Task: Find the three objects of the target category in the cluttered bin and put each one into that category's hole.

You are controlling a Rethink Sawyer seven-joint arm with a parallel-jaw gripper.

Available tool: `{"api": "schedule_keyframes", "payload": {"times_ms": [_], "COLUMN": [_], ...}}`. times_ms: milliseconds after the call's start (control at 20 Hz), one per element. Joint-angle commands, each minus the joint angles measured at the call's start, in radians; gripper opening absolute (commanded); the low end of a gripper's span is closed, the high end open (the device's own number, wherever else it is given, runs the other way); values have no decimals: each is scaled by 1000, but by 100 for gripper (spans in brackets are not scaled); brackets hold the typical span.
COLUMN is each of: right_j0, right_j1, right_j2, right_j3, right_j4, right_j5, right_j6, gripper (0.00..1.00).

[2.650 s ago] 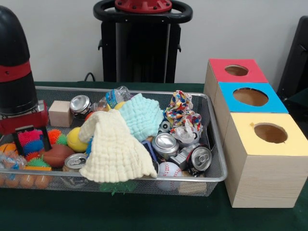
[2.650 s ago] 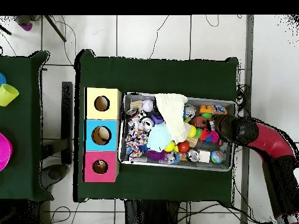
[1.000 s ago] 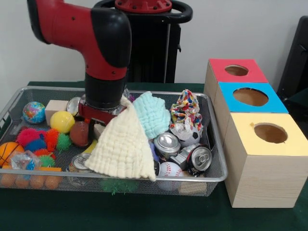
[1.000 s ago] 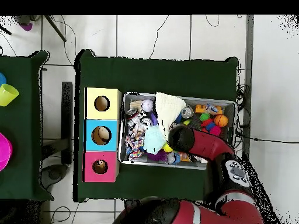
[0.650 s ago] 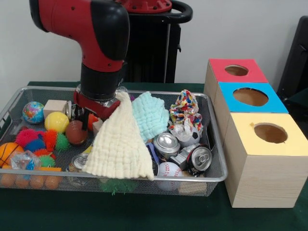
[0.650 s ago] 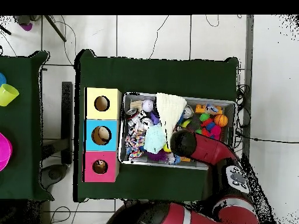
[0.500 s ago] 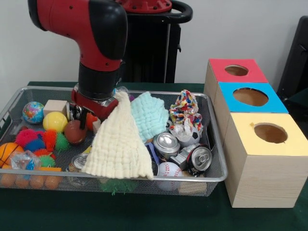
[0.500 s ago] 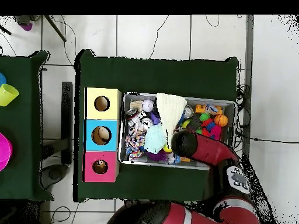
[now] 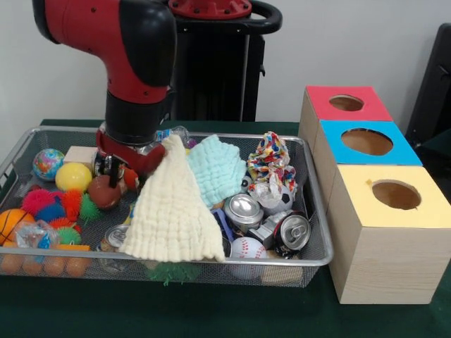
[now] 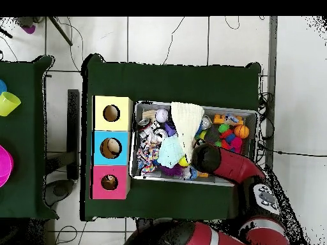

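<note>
Here the hand [image 9: 116, 169] hangs low over the left half of the wire bin [image 9: 318, 211], under the thick red and black arm [image 9: 134, 63], and one corner of the cream cloth [image 9: 169, 211] is drawn up to a peak right against its base; the hand is not pinching that corner, since its fingers are open, down at the brown ball beside the cloth. The cloth spreads down from the peak in a broad triangle and its lower hem lies on the clutter at the bin's near edge. Touching its right side is a pale blue cloth [image 9: 218, 169], bunched up, and beyond that a patterned rag [image 9: 271, 163] with many colours. Just left of the hand sit a brown ball [image 9: 103, 191], a yellow ball [image 9: 74, 176], a small globe ball [image 9: 47, 164] and a wooden block [image 9: 79, 155]. Farther left lie spiky pink, blue and green toys [image 9: 53, 204] and an orange basketball [image 9: 13, 220]. In front of the blue cloth are crushed drink cans [image 9: 243, 210], another can [image 9: 291, 232] on its side, and a baseball [image 9: 246, 248] at the near wall. To the right of the bin, on the green counter [image 9: 211, 313], stand three wooden boxes in a row, each with a round hole in its top: red box [image 9: 345, 103] farthest, blue box [image 9: 366, 142] in the middle, yellow box [image 9: 394, 195] nearest. From overhead, the arm [image 10: 223, 166] covers the bin's lower middle and the cream cloth [image 10: 186, 121] runs away from it.
</note>
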Motion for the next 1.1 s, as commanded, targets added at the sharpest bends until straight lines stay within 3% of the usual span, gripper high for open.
{"api": "schedule_keyframes", "payload": {"times_ms": [50, 250, 400, 600, 750, 900, 1100], "right_j0": [-80, -103, -140, -177, -190, -198, -217], "right_j1": [112, 172, 272, 375, 351, 284, 248], "right_j2": [58, 87, 147, 230, 244, 238, 244], "right_j3": [-33, -166, -382, -582, -530, -395, -310], "right_j4": [-56, -79, -117, -170, -192, -211, -232], "right_j5": [147, 243, 391, 541, 494, 392, 319], "right_j6": [-36, -126, -269, -409, -367, -264, -198], "gripper": [100, 100, 100, 100, 100, 100, 100]}}
